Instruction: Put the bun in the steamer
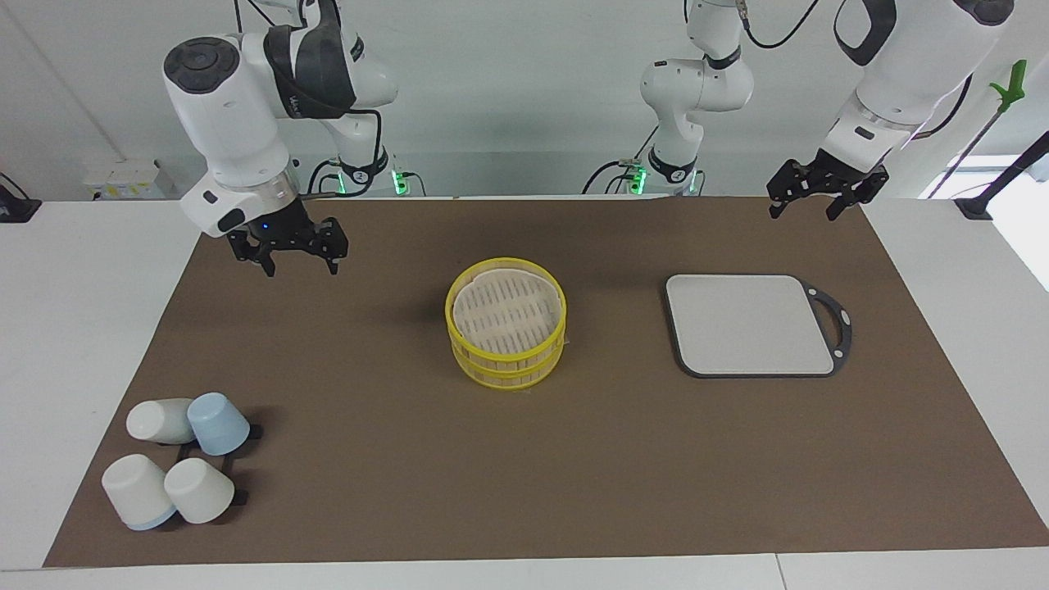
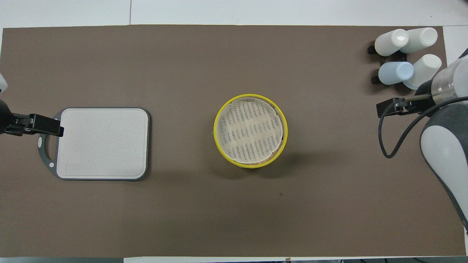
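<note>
The steamer point(image 1: 506, 367) stands in the middle of the brown mat: two stacked yellow-rimmed tiers with a pale slatted floor on top, and nothing lies on it. It also shows in the overhead view point(image 2: 216, 129). No bun shows in either view. My right gripper point(image 1: 297, 260) hangs open and empty in the air over the mat at the right arm's end; it also shows in the overhead view point(image 2: 393, 106). My left gripper point(image 1: 807, 209) hangs open and empty over the mat's edge near the left arm's base, and shows in the overhead view point(image 2: 44, 126) beside the board's handle.
A flat grey black-rimmed board point(image 1: 750, 324) lies toward the left arm's end, also seen from overhead point(image 2: 102, 142). Several cream and blue cups point(image 1: 217, 422) lie on a black rack at the right arm's end, farther from the robots, and show in the overhead view point(image 2: 396, 72).
</note>
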Robot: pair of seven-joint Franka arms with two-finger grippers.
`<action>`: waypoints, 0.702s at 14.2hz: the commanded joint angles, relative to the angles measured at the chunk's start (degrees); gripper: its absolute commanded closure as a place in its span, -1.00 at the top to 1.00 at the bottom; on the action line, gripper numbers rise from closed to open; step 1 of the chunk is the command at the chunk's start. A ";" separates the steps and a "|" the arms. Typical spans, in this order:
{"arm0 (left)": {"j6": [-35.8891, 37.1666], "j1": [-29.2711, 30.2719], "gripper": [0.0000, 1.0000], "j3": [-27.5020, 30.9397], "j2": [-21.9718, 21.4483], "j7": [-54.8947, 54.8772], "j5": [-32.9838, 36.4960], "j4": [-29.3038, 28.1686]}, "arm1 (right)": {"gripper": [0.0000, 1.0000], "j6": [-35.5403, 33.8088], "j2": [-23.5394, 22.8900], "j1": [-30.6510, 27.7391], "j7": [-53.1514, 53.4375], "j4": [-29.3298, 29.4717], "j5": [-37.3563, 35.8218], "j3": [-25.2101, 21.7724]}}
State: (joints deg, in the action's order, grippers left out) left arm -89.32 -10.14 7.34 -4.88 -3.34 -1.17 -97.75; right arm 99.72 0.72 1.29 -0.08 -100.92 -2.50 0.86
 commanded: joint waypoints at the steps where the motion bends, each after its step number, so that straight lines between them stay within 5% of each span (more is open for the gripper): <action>1: -0.59 -0.49 1.00 0.05 -0.57 -0.36 1.26 -0.25 | 1.00 -1.81 0.33 -2.86 -1.85 -0.07 2.49 0.81; 10: -0.59 -0.49 1.00 0.05 -0.57 -0.27 1.26 -0.16 | 1.00 -5.85 -1.34 -4.01 -1.94 4.15 2.94 0.72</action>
State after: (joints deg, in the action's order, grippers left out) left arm -89.33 -10.15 7.28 -4.88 -3.34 -1.17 -97.75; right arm 95.96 0.49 -1.62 -0.57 -99.01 -0.75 0.96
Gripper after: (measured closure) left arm 0.000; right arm 0.000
